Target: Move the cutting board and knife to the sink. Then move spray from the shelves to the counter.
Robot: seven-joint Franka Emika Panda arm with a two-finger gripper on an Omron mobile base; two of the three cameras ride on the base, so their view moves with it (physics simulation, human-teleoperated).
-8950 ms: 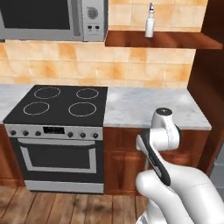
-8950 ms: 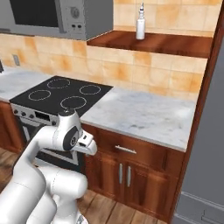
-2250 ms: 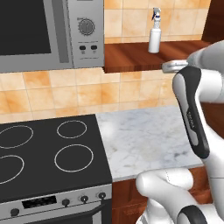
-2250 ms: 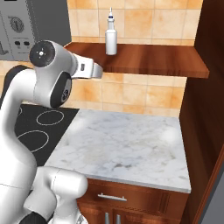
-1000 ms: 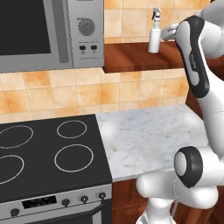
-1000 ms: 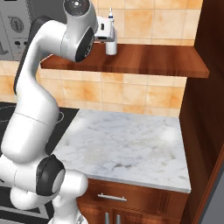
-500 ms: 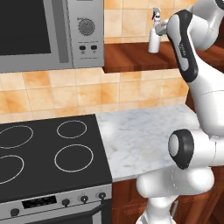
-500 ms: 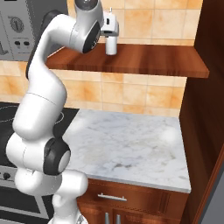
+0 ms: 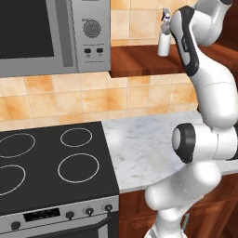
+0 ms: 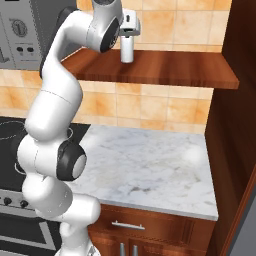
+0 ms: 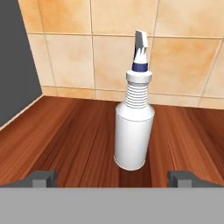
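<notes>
The spray bottle (image 11: 133, 127) is seen standing upright on the reddish-brown wooden shelf (image 11: 61, 140), close to the tiled wall (image 11: 183, 61) behind it. In the hand view it is framed centrally, its white body rising between the two dark fingertips (image 11: 41, 178), which sit wide apart at the bottom corners, one on each side of the bottle. The claw (image 11: 114, 179) is thus held released, with nothing grasped, and no contact between the fingers and the bottle can be made out. The nozzle head is tilted toward the upper right of that view.

In the left base view the bottle (image 9: 164, 39) is partly hidden by the raised white arm, whose hand is held at shelf height just beside it. In the right base view the gripper (image 10: 129, 31) is seen at the bottle's (image 10: 127, 50) upper part, near the left end of the shelf (image 10: 165, 70). Below the shelf, the marble counter (image 10: 145, 170) is seen beside the black stovetop (image 9: 42, 162), with the microwave (image 9: 51, 37) mounted to the left of the shelf.
</notes>
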